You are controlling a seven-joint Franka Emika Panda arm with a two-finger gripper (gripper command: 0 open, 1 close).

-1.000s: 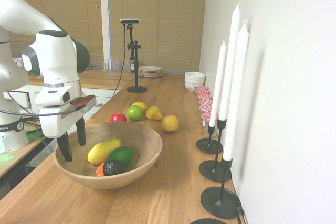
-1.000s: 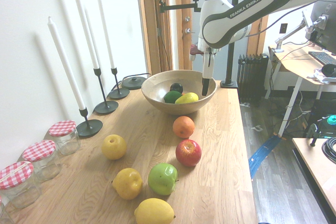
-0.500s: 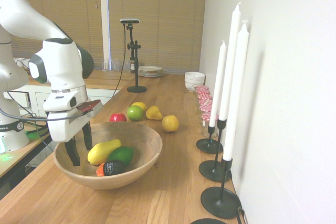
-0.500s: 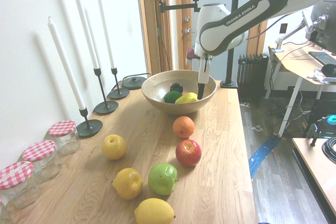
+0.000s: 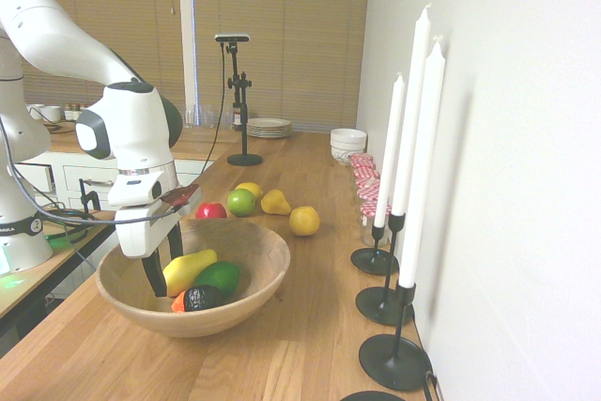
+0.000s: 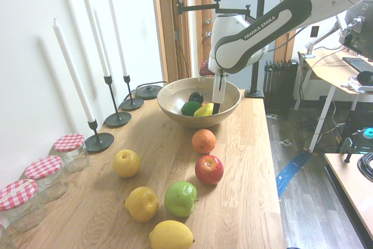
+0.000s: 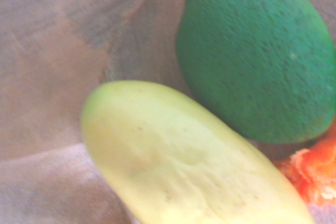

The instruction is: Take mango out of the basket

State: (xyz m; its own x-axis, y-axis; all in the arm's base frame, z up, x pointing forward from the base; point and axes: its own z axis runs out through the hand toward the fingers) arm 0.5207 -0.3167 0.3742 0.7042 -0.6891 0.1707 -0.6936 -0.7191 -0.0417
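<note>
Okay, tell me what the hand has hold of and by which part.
Nothing: the hand is open at the mango, which lies in the basket.

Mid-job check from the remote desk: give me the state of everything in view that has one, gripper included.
Gripper: open, fingers down in the basket
Mango: in the basket, lying on its side
Basket: upright, holding fruit
Jars: lids on
Candles: unlit, upright in their holders
Plates: stacked
White bowls: stacked
</note>
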